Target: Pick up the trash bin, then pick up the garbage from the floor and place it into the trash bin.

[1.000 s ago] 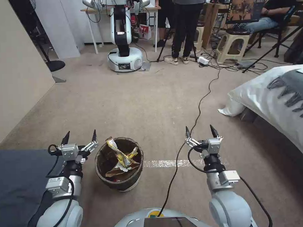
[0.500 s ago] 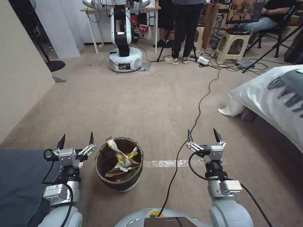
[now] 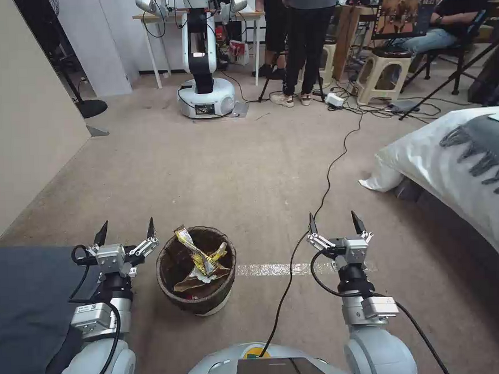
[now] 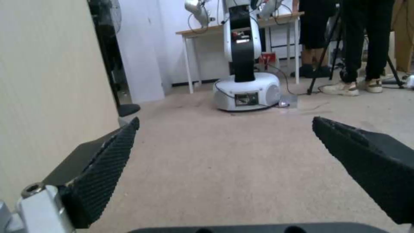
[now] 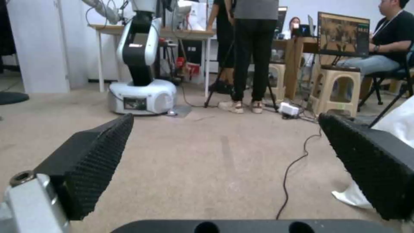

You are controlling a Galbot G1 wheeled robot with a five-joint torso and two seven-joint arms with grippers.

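Moved since a second ago: both arms have drawn back toward the lower edge of the head view and then settled; the left gripper sat higher and nearer the bin rim before, the right gripper slightly higher and further left.
Unchanged: the trash bin, its contents and the floor hold the same places.
Trash bin: stands on the carpet at lower centre-left, just beside the left gripper, not touched.
Garbage: yellow snack wrappers and crumpled brown paper lie inside the bin.
Left gripper: released, fingers spread, holding nothing.
Right gripper: released, fingers wide, well apart from the bin at lower centre-right, beside the black cable.
Why so held: judged as a finished, resting pose, since no litter shows on the visible floor.
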